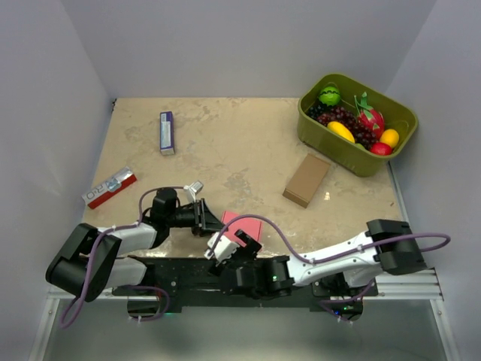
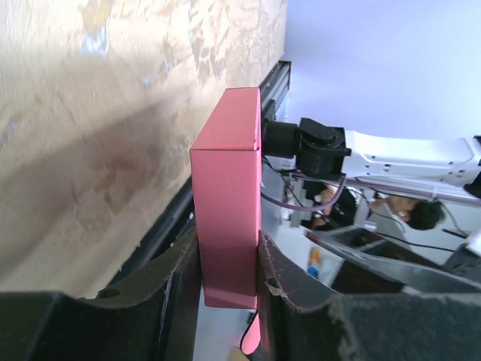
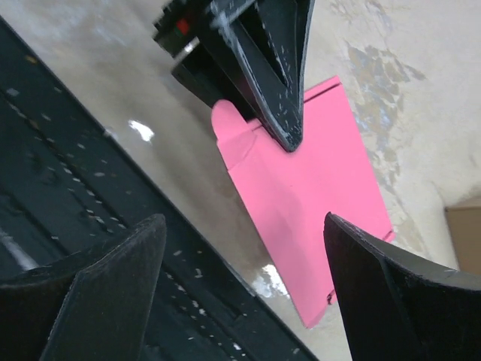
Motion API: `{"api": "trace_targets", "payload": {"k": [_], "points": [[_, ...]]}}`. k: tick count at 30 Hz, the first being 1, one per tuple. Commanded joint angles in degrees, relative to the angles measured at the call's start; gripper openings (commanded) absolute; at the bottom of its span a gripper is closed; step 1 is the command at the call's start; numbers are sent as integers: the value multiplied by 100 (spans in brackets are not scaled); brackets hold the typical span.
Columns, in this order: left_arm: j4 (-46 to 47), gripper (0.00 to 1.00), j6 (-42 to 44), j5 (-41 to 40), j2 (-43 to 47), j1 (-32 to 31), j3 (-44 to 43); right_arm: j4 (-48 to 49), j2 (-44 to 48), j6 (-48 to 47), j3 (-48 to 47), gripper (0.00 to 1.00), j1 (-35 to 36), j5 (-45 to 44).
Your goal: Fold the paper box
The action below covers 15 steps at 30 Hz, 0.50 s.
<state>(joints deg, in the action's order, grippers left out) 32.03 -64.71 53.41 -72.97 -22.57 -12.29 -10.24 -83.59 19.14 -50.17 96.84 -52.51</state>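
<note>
The left pincer [image 2: 229, 259] is pinching the paper box [image 2: 225, 195] across its thin sides, one dark finger pressed flat on each face near one end. The right pincer [image 3: 242, 224] is spread wide and holds nothing, its two fingers hanging either side of the pink card as seen from its own wrist. The box sits at the near edge of the desk [image 1: 240, 143], about the middle, between the two pincers; whether its far end rests on the desk or hangs just above it I cannot tell.

The step in hand looks like closing the end flap; a rounded tab [image 3: 233, 135] sticks out beside the left finger. To do it well, the left pinch should stay firm but light, since thin card will likely buckle if squeezed; the right fingers would best meet the tab near its crease and push it along the fold, not against the flat face, so the box does not twist out of the grip.

The left arm lies low, its forearm pointing right from its base at the near left, wrist rolled on its side. The right arm folds back leftward along the near edge, its wrist tipped toward the box.

Well apart on the far right lies a brown cardboard box [image 1: 307, 180].
</note>
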Motion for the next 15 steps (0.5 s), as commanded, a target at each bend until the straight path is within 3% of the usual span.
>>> {"api": "trace_targets", "payload": {"k": [1,9,15], "points": [[-82,30,-420,556,169,103,122,-382,-429,-339,-458,88,116,-971],[707,29,-1201,706,204,103,587,-1005,-1440,-183,-713,84,142,-1516],[928,30,-1334,750,301,103,693,-1718,-1844,398,-880,63,134,-1824]]}}
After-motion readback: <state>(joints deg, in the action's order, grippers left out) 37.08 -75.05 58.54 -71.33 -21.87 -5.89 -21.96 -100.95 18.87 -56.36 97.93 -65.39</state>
